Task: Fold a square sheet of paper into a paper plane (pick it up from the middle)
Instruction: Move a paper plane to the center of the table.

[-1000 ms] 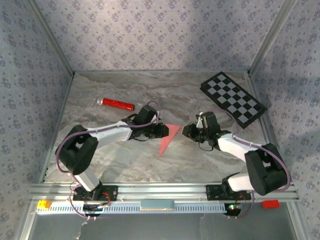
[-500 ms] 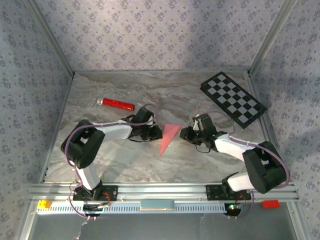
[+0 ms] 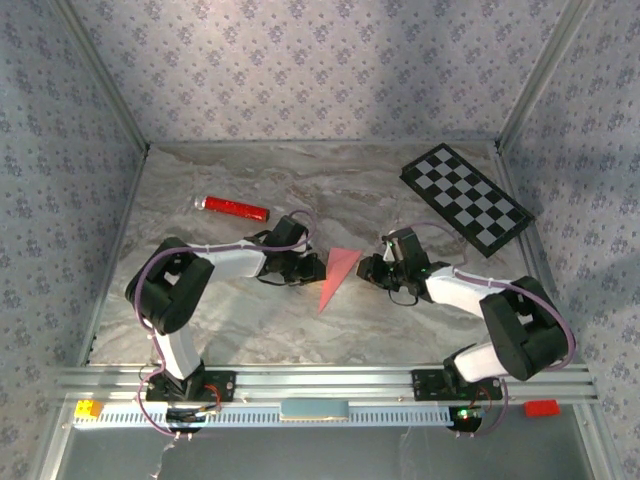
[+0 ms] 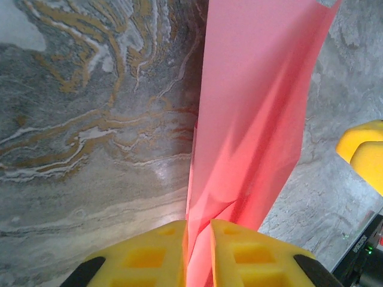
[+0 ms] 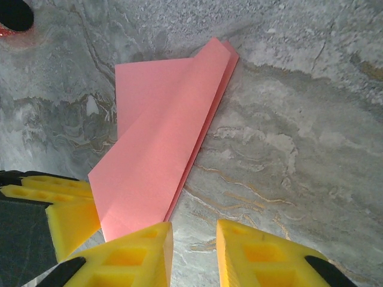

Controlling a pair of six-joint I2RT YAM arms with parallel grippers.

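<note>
Since a second ago the left arm's elbow has swung up and inward, and the right fingers [image 3: 368, 268] have crept left toward the pink paper [image 3: 337, 277], which lies unmoved at centre frame on the desk [image 3: 250, 330].

From above, both arms reach low and inward. The left fingers [image 3: 316, 267] are at the paper's left edge and the right fingers are just beside its right edge.

In the left wrist view, the left fingers [image 4: 143, 258] are still slightly open about the folded paper [image 4: 257, 119] at the bottom of the frame. The bite looks shallow, so a tug could probably slip it free or crumple the crease.

In the right wrist view, the right fingers [image 5: 134, 257] stand slightly spread over bare desk, the paper [image 5: 161, 161] just to their left. Closing here would likely miss the paper, or shove the fold open.
</note>
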